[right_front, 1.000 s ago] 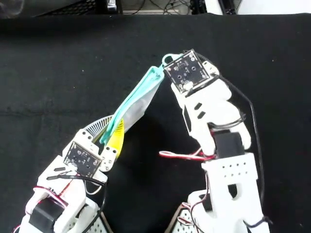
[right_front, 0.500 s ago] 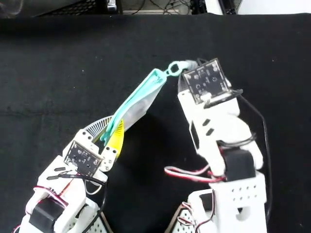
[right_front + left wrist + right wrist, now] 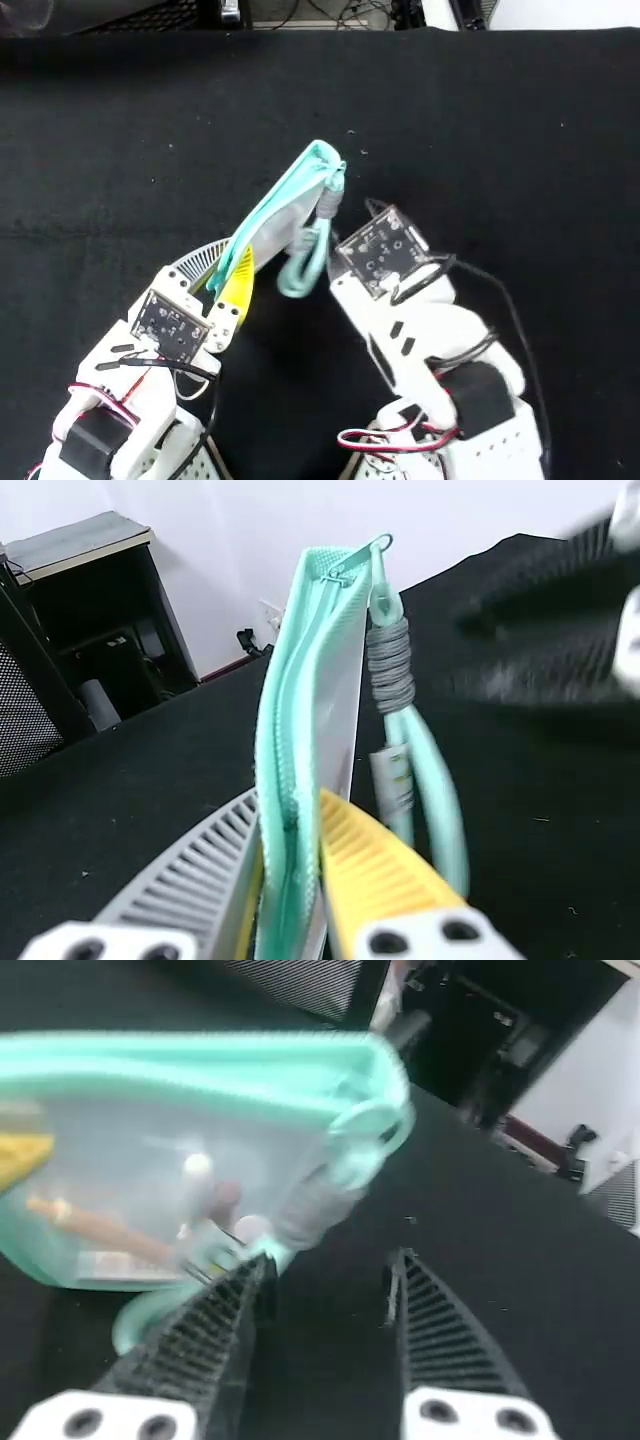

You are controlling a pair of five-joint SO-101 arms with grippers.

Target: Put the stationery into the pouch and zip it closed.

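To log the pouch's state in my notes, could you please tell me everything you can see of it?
The pouch is mint green with a see-through side wall, soft-looking, and held on edge. Its zip runs along the top and looks closed, with the slider at the far end, where a grey-wrapped wrist loop hangs. Through the wall, stationery shows. The left tool pinches its near end; the open right tool sits close by the loop.

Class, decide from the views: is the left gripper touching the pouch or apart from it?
Touching. The left wrist view shows the pouch pinched between the grey and yellow fingers of the left gripper, with no gap on either side.
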